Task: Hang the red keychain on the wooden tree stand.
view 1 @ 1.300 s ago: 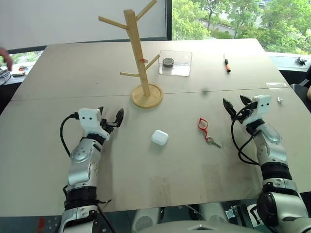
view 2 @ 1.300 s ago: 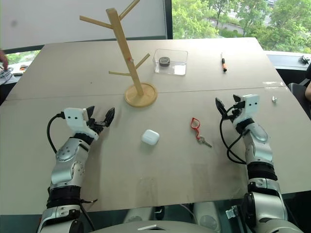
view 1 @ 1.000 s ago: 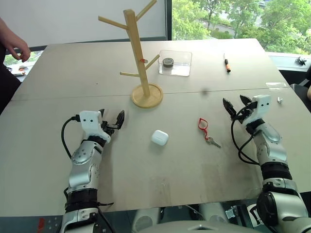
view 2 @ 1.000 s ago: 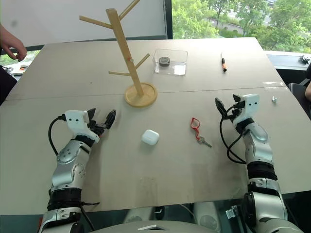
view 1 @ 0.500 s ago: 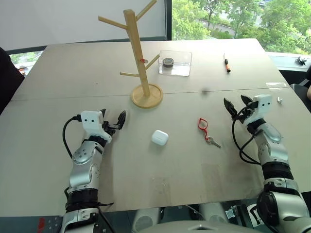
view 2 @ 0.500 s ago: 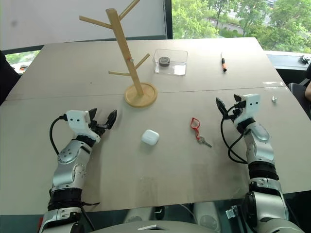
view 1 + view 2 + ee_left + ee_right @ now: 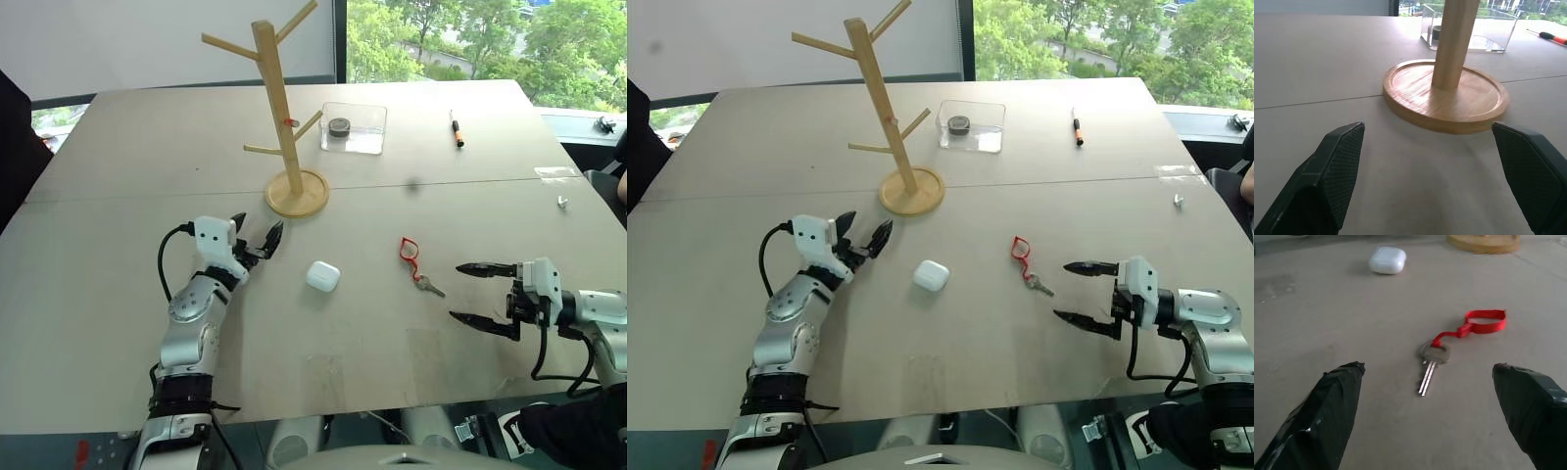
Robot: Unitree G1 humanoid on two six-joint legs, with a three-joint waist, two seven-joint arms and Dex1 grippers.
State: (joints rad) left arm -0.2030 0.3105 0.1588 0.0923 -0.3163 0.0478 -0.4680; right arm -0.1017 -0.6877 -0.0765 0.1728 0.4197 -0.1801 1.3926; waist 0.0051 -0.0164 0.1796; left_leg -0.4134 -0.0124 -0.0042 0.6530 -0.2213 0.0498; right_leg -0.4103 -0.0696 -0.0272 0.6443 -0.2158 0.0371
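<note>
Right end effector: mine, fingers spread wide, nothing between them. Hangs low over the bench nr the front edge, twd the right side, pointing sideways at the keychain. Not touching it.
Left end effector: mine, fingers spread, empty. Over the bench left of centre, aimed at the stand's base, just short of it, apart.
Red keychain: lies flat on the bench, right of centre, between the earbud case and my right end effector. Red loop twd the far edge, silver key twd the front edge. In right wrist view it sits between my two fingers' lines, a bit ahead of the tips.
Wooden tree stand: upright, round base flat on the bench, centre-left, straddling the seam across the top. Pegs bare as far as I can see; small red mark on the pole, can't tell what.
Earbud case: white, on the bench between my two end effectors, nearer the left one.
Clear box: twd the far edge, right of the stand, w/ a small dark round thing inside.
Screwdriver: far right part of the bench, orange handle end twd me.
Bench: beige top.
Person: dark sleeve at the left edge.
</note>
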